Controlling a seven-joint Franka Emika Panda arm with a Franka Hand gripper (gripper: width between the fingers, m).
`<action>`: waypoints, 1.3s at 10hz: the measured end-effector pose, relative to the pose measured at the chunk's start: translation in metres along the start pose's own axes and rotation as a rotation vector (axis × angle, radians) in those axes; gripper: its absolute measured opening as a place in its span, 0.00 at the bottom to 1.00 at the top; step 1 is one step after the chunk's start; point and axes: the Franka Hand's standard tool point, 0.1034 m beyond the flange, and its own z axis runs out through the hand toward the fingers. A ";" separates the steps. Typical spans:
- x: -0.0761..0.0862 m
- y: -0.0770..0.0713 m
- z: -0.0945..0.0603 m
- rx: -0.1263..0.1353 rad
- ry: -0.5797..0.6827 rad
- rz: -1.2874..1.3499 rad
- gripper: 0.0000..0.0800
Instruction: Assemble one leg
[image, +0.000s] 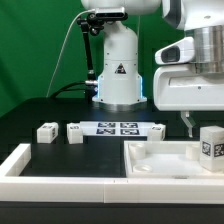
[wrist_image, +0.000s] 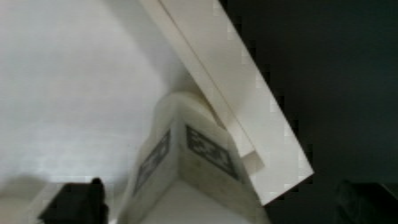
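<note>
A white leg (image: 210, 143) with a black-and-white tag stands upright in the right part of the large white tray-like piece (image: 160, 160). My gripper (image: 186, 122) hangs just above the tray, right at that leg. In the wrist view the leg (wrist_image: 196, 150) lies between my dark fingertips (wrist_image: 71, 202), which stand wide apart with gaps on both sides; the gripper (wrist_image: 217, 208) is open. The tray's flat floor (wrist_image: 71, 80) and raised rim (wrist_image: 222, 70) fill the left and middle of that view. Two more legs (image: 46, 131) (image: 75, 131) lie on the black table at the left.
The marker board (image: 118, 128) lies mid-table in front of the robot base (image: 118, 75). A small white part (image: 154, 130) sits at its right end. A white L-shaped frame (image: 20, 160) borders the front left. A green backdrop stands behind.
</note>
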 end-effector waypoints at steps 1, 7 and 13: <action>0.002 0.000 0.001 -0.003 -0.002 -0.086 0.81; 0.001 0.006 0.003 -0.047 -0.010 -0.578 0.81; 0.002 0.008 0.003 -0.050 -0.009 -0.578 0.36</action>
